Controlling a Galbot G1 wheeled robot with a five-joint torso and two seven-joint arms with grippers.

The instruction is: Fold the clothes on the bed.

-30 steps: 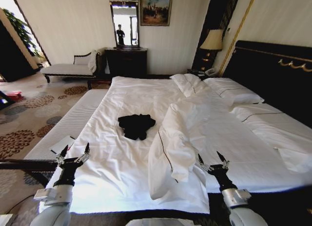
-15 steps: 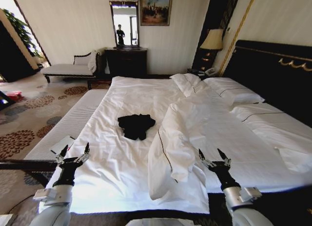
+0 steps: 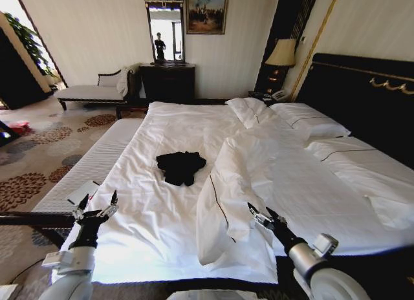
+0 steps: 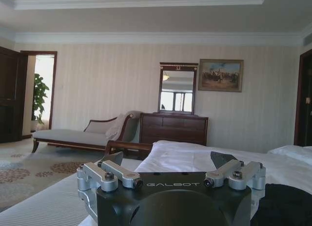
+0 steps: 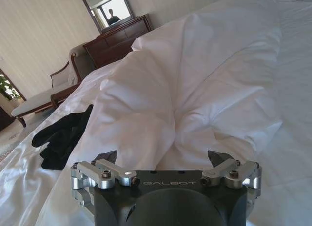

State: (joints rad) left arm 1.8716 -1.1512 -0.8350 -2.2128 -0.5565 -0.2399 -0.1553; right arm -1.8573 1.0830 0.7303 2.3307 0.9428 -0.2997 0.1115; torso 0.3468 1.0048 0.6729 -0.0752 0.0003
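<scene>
Head view: black top (image 3: 180, 167) crumpled mid-bed (image 3: 168, 128), unfolded, beside bunched duvet (image 3: 239, 177). Left gripper (image 3: 97, 208) and right gripper (image 3: 264, 216), jaws spread, hover near bed's near side edge, likely staging for reach.

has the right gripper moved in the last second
Yes. The right gripper has swung toward the robot's left, now close to the bunched white duvet. The black top lies as before.

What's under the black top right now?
The black top lies crumpled on the bed, on its bare white sheet, left of the bunched duvet. Anything beneath its folds is hidden.
</scene>
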